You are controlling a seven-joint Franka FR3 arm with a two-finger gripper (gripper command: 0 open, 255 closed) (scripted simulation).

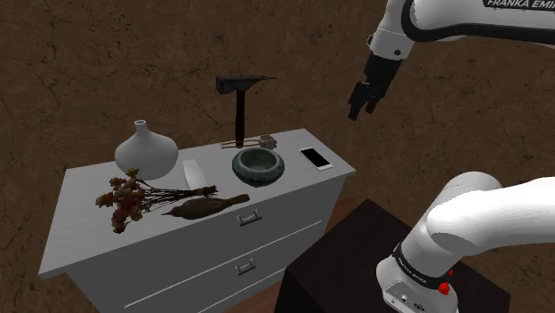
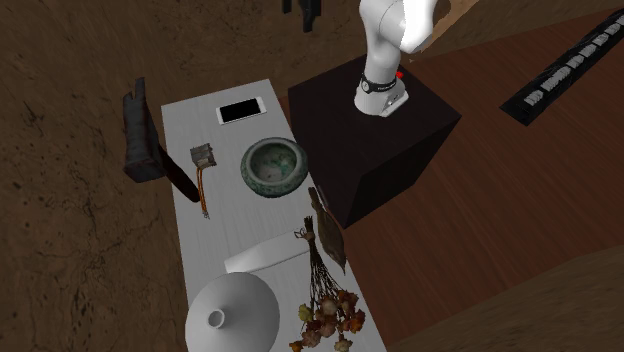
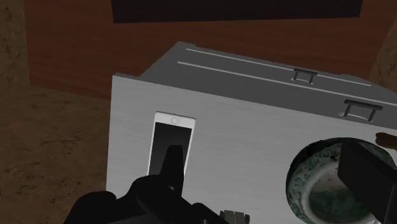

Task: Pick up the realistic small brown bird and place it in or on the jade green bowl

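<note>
Dresser [image 1: 178, 258] first, grey, with two drawers, biggest of all. Holds every small thing on its flat top.

Next, white robot arm [image 1: 471, 22] with dark joints, reaching high over the end of the dresser at the shoulder view's right.

Black box stand [image 1: 347, 258], just beside that same end.

Round white vase [image 1: 145, 153] with a thin neck, upright, at the end far from the stand.

Dark hammer [image 1: 240, 98], head up high, handle going down to the back edge of the top.

Bunch of dry brown and pink flowers [image 1: 129, 200], lying flat in front of the vase.

All-black gripper [image 1: 359, 107], up in the air, well above the top. Two fingers [image 3: 170, 159] standing wide apart, holding nothing.

Round dark green bowl [image 1: 259, 165] with a pale pattern inside, upright, in front of the hammer.

Small brown bird [image 1: 206, 207], lying flat near the front edge, just beside the flower stems. Sits near the bowl but not touching it, on the vase side.

White phone [image 1: 315, 158] with a black screen, lying flat between the bowl and the stand end.
</note>
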